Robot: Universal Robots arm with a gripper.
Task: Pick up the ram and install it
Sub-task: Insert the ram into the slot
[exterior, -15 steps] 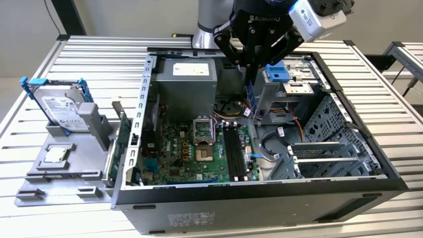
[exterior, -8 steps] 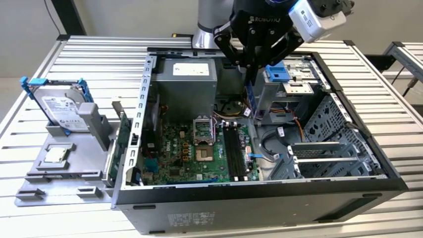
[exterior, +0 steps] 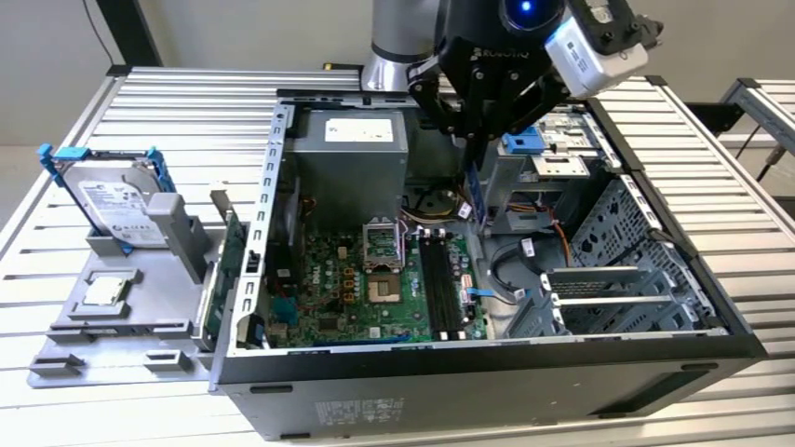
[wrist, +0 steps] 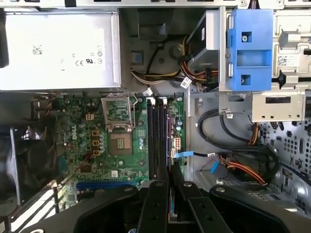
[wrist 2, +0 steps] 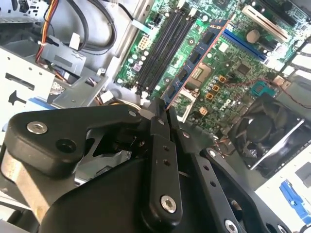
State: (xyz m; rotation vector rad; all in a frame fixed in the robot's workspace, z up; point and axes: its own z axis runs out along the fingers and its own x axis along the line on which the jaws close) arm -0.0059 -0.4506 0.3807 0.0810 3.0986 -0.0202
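Over the open computer case (exterior: 497, 363) on the slatted surface (exterior: 174, 102), the claw (exterior: 478, 140) is clamped on the ram (exterior: 476, 191), carrying it edge-down so it can drop into the black memory slots (exterior: 437, 279), which lie toward six o'clock of it in the exterior view. The stick hangs above the motherboard (exterior: 360, 289), not yet seated.

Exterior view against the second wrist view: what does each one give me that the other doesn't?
Exterior view: the grey hard drive in its blue bracket standing on the slatted table, outside the open computer case. Second wrist view: the black cooling fan beside the green motherboard. Both: the black gripper shut on the thin dark ram above the board.
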